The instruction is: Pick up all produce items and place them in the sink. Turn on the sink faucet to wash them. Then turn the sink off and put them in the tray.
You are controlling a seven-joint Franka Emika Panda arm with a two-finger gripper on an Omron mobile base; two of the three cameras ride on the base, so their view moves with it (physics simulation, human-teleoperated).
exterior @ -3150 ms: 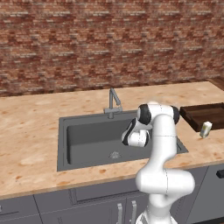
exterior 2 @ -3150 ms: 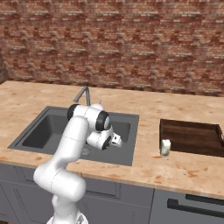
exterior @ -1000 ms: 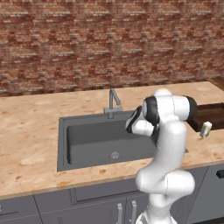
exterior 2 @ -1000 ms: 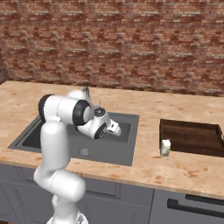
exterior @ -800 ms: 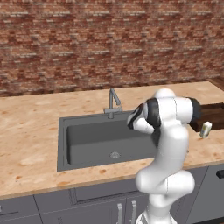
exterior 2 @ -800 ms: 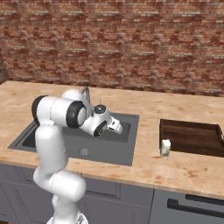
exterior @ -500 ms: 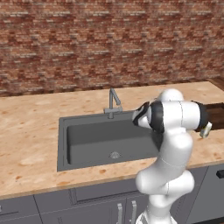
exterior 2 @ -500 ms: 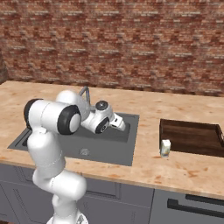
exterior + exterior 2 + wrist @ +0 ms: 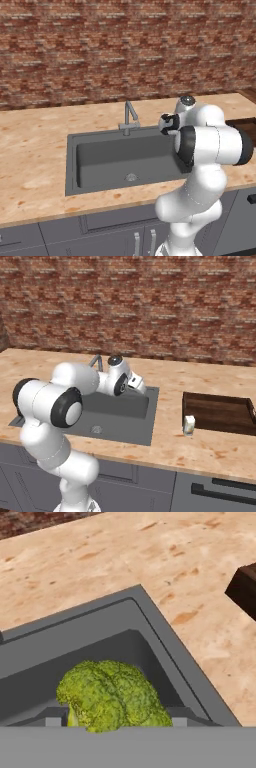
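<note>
**Green floret riding in the tool over the sink corner**

Speckled counter [image 9: 165, 448] is carrying a small cream carton [image 9: 188, 425] beside the brown tray [image 9: 220, 413]. The faucet [image 9: 129, 116] is standing behind the sink [image 9: 100, 162]. The arm is reaching over the basin's right end, the tool [image 9: 137, 384] gripping the broccoli [image 9: 112, 697], bushy top facing the hand camera.
</note>
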